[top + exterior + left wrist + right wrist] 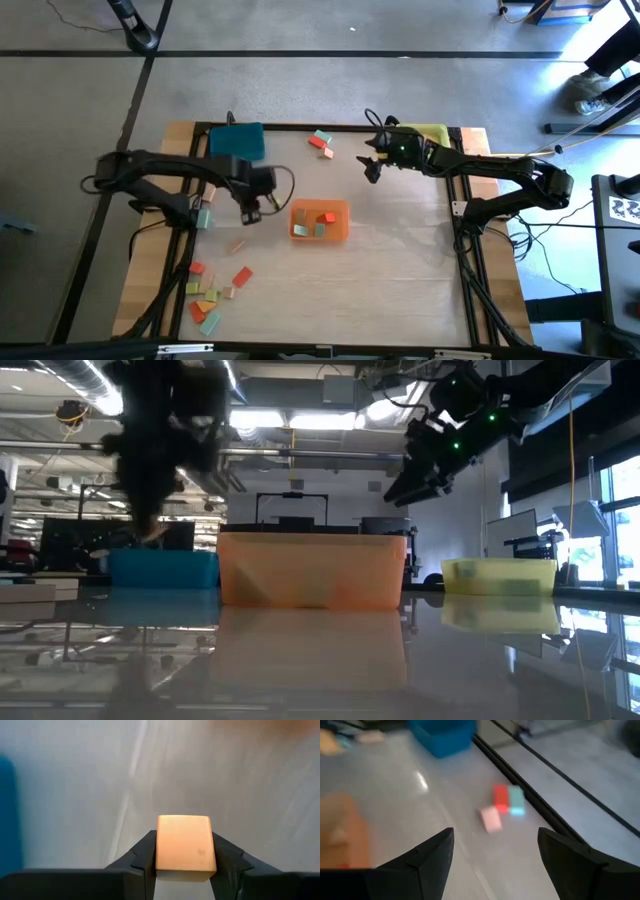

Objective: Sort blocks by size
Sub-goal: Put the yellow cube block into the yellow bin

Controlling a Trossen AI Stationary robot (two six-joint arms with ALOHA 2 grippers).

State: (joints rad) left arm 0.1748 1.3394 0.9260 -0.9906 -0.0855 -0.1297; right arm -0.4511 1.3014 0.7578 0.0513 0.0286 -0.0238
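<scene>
Now the left gripper (182,870) has a tan block (184,842) pinched between its fingers, hanging above the surface (400,260) at nine o'clock of the orange tray (320,221). Small, rigid wood, probably light; flat opposite faces look the best hold, and it's got them. The right gripper (495,865) hovers with fingers spread to the right of three loose blocks (502,806) at the tray's twelve o'clock. More blocks (212,295) wait around seven.
</scene>
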